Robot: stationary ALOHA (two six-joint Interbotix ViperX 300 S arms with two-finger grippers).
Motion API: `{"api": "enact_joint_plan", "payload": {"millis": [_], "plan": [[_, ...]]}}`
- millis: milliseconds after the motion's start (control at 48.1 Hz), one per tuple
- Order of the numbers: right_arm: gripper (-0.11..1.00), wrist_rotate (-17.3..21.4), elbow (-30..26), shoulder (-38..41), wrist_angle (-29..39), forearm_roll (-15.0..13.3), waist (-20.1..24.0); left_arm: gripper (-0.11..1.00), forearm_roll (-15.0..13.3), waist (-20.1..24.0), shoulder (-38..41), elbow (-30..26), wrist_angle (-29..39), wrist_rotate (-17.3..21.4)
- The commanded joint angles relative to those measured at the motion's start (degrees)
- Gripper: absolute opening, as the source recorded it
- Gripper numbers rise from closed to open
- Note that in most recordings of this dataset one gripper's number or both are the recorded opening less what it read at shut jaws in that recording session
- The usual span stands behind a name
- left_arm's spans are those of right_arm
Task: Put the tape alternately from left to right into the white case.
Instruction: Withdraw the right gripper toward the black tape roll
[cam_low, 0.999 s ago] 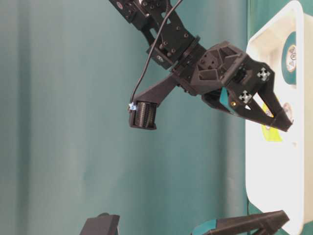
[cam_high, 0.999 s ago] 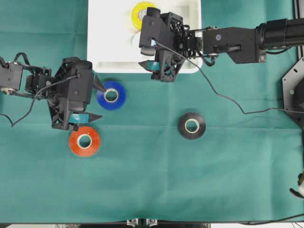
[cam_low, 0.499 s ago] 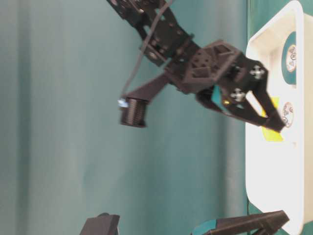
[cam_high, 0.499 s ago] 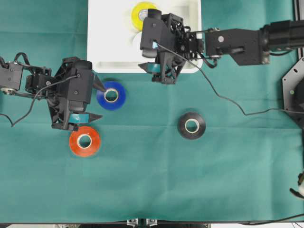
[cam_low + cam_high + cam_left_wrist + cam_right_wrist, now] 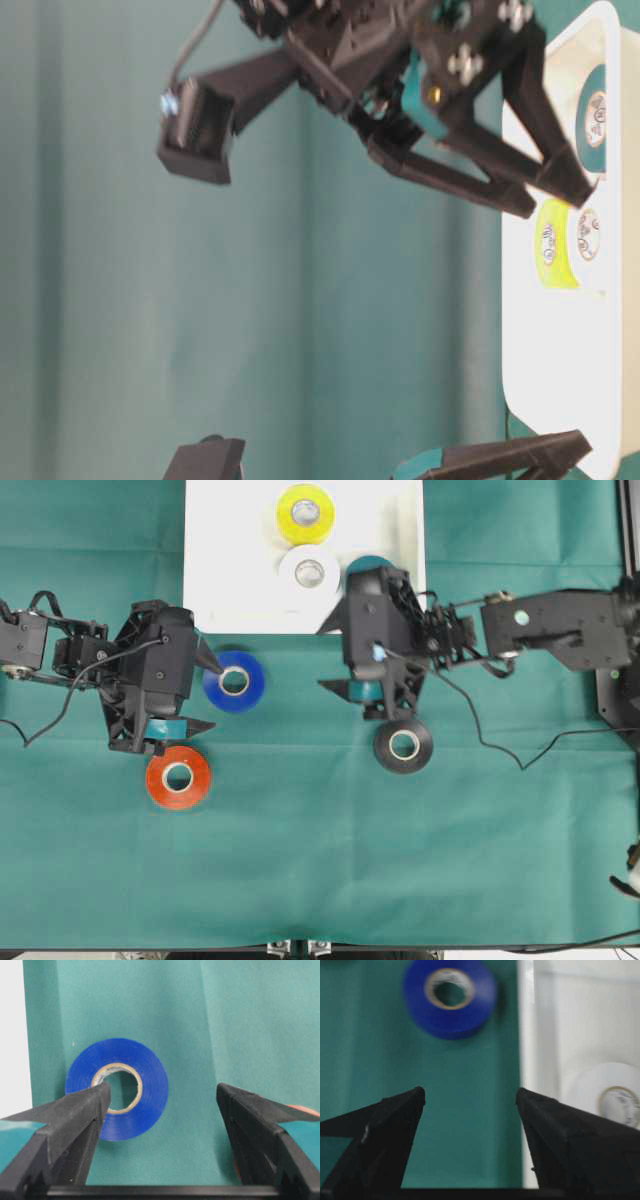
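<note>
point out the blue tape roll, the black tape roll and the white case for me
blue tape roll [image 5: 252, 692]: overhead view, on its blue face right of the core.
black tape roll [image 5: 404, 762]: overhead view, on its black lower band.
white case [image 5: 230, 570]: overhead view, on its bare floor left of the rolls.

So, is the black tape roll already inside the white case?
No, the black tape roll lies on the green cloth, well outside the white case.
</note>
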Motion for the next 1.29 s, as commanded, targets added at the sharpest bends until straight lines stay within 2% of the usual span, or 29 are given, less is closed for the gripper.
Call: {"api": "enact_joint_plan", "payload": {"millis": [0,333,582,707,1269], "plan": [[0.8,0.09,0.35,-1.93,-1.93,0.09,1.14,0.87,-0.09,-0.18,-0.79,-1.41,-0.18,-0.09],[0.8,1.58,3.25,-2.81,-4.57,0.18,3.96,0.86,-0.09,-0.7,-0.79,-1.49,-0.18,-0.09],[0.79,4.39,4.75,-2.81,-4.57,0.26,4.13,0.86,-0.09,-0.7,-0.79,-1.49,-0.18,-0.09],[0.79,4.48,4.83,-2.81,-4.57,0.26,4.13,0.86,-0.09,-0.7,-0.62,-1.41,-0.35,-0.09],[0.79,4.48,4.83,-2.81,-4.83,0.0,4.04,0.86,-0.18,-0.09,9.14,-4.31,-1.05,0.0]]}}
